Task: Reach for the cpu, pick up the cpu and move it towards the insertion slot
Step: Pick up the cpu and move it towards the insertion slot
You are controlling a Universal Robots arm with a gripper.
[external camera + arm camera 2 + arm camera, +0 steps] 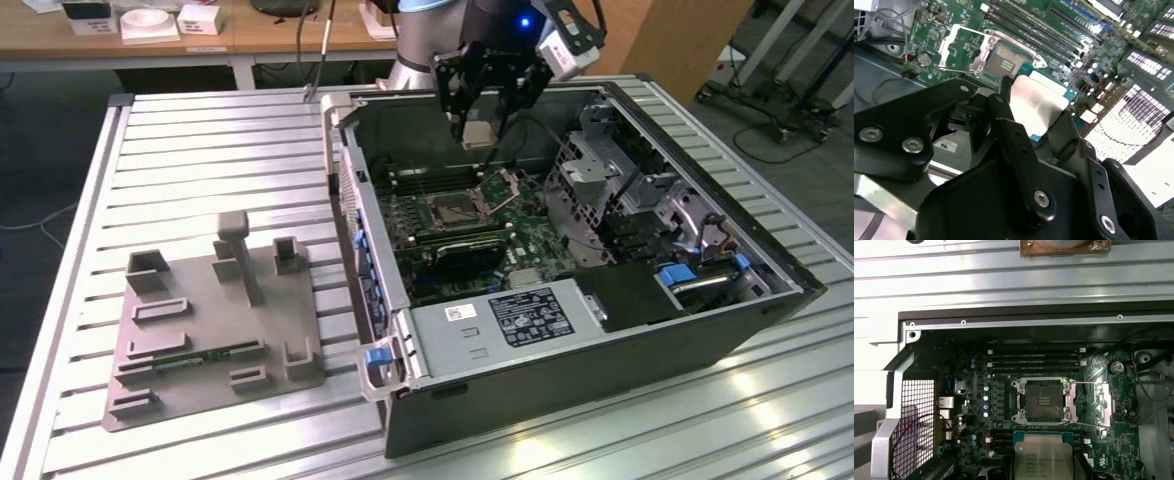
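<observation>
1. In the exterior view, the gripper (478, 128) hangs over the open computer case (747, 320), fingers clamped on the cpu (477, 136)
2. The first wrist view shows the open insertion slot (1044, 401) just beside the cpu's lid (1043, 458)

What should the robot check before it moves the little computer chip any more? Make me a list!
1. Chip held: the gripper is shut on the cpu over the open computer case - ok.
2. Slot open: the insertion slot has its hinged plate swung aside - ok.
3. Slot empty: nothing sits in it - ok.
4. Chip over the slot: it hangs beside the slot in both wrist views - not ok.
5. Chip turned the right way: cannot tell.
</observation>
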